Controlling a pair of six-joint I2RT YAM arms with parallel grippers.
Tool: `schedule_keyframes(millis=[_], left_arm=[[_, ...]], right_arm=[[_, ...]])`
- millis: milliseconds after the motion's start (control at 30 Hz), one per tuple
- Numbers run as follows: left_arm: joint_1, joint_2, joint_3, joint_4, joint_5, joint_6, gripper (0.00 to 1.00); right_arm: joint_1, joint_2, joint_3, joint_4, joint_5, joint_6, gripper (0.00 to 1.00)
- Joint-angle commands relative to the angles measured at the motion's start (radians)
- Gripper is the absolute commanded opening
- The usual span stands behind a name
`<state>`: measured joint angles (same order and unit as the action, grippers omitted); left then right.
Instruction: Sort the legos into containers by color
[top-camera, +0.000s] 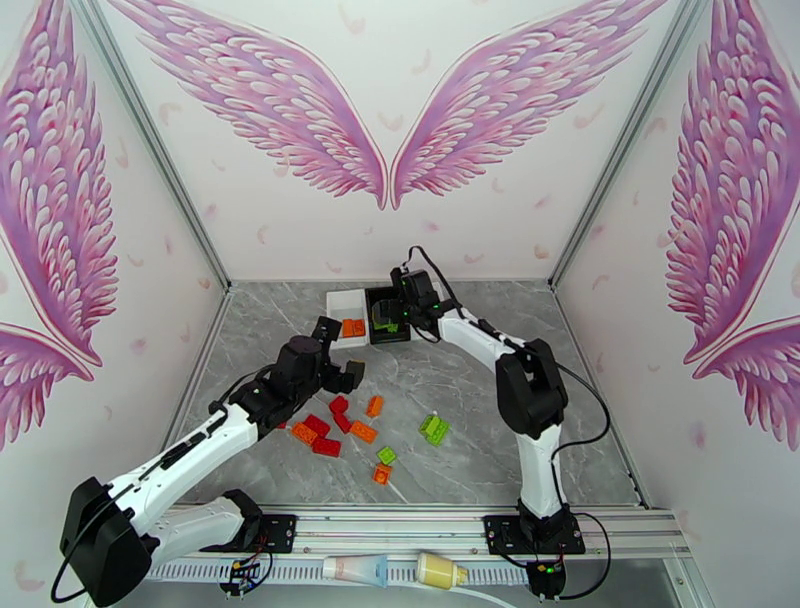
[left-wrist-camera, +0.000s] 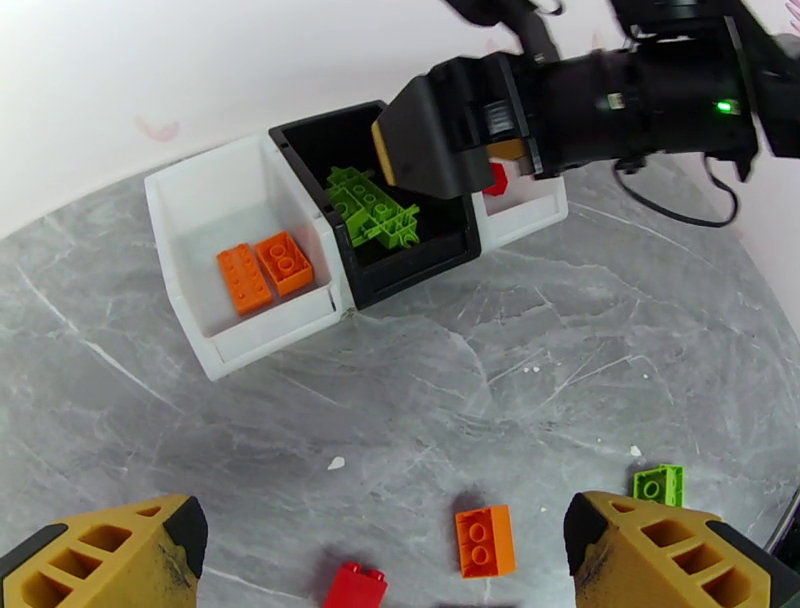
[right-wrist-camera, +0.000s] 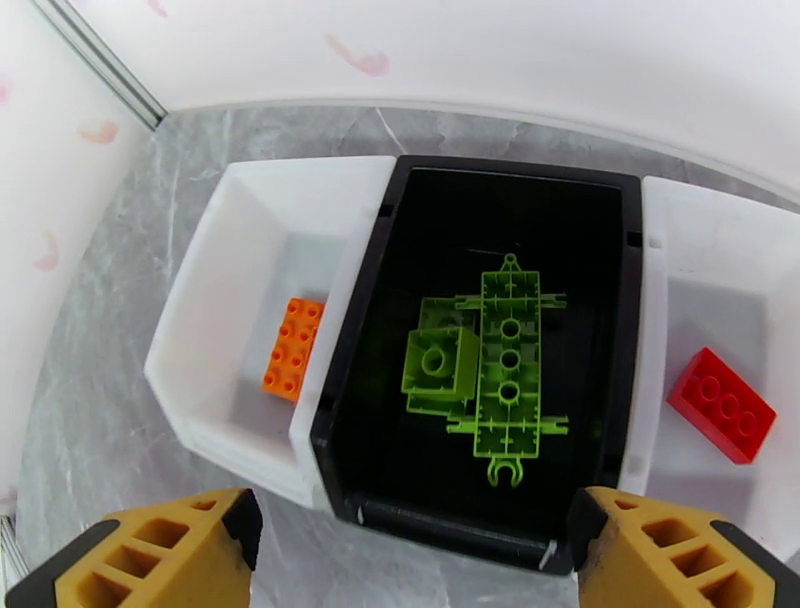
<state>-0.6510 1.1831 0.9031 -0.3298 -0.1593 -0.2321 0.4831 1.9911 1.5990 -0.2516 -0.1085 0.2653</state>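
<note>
You have your right gripper (right-wrist-camera: 410, 540) spread wide and empty above the row: the left white container (right-wrist-camera: 230, 250) holds two orange legos (right-wrist-camera: 293, 348), the black middle container (right-wrist-camera: 630, 300) green legos (right-wrist-camera: 500, 370), the right white container (right-wrist-camera: 720, 240) one red lego (right-wrist-camera: 722, 404).

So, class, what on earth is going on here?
Two robot arms are sorting small studded plastic bricks by colour. The right pincer hangs open and empty over the black middle box, which holds bright green pieces. One white outer box holds two orange bricks, the other white box a red brick. The left pincer hovers open above the grey marbled table, where red, orange and green bricks lie unsorted.
</note>
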Motion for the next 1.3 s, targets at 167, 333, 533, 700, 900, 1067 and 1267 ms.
schedule_keyframes(millis=[167, 333, 533, 700, 900, 1067, 1267], left_arm=[[-0.090, 0.168, 0.175, -0.277, -0.103, -0.136, 0.99], [-0.111, 0.297, 0.249, -0.367, -0.093, -0.205, 0.99], [-0.154, 0.455, 0.346, -0.452, -0.058, -0.224, 0.99], [-0.178, 0.576, 0.378, -0.486, -0.017, -0.228, 0.97], [-0.185, 0.662, 0.428, -0.464, 0.050, -0.251, 0.87], [-0.187, 0.707, 0.436, -0.443, 0.085, -0.252, 0.78], [-0.167, 0.740, 0.440, -0.449, 0.070, -0.262, 0.66]], right_arm=[[-0.049, -0.250, -0.305, 0.213, 0.002, -0.004, 0.94], [-0.119, -0.314, -0.416, 0.273, -0.079, 0.046, 0.95], [-0.129, -0.324, -0.442, 0.265, -0.056, 0.035, 0.96], [-0.131, -0.313, -0.441, 0.262, -0.059, 0.035, 0.96], [-0.135, -0.296, -0.438, 0.262, -0.068, 0.048, 0.96], [-0.140, -0.284, -0.442, 0.266, -0.071, 0.067, 0.96], [-0.143, -0.275, -0.442, 0.266, -0.079, 0.071, 0.96]])
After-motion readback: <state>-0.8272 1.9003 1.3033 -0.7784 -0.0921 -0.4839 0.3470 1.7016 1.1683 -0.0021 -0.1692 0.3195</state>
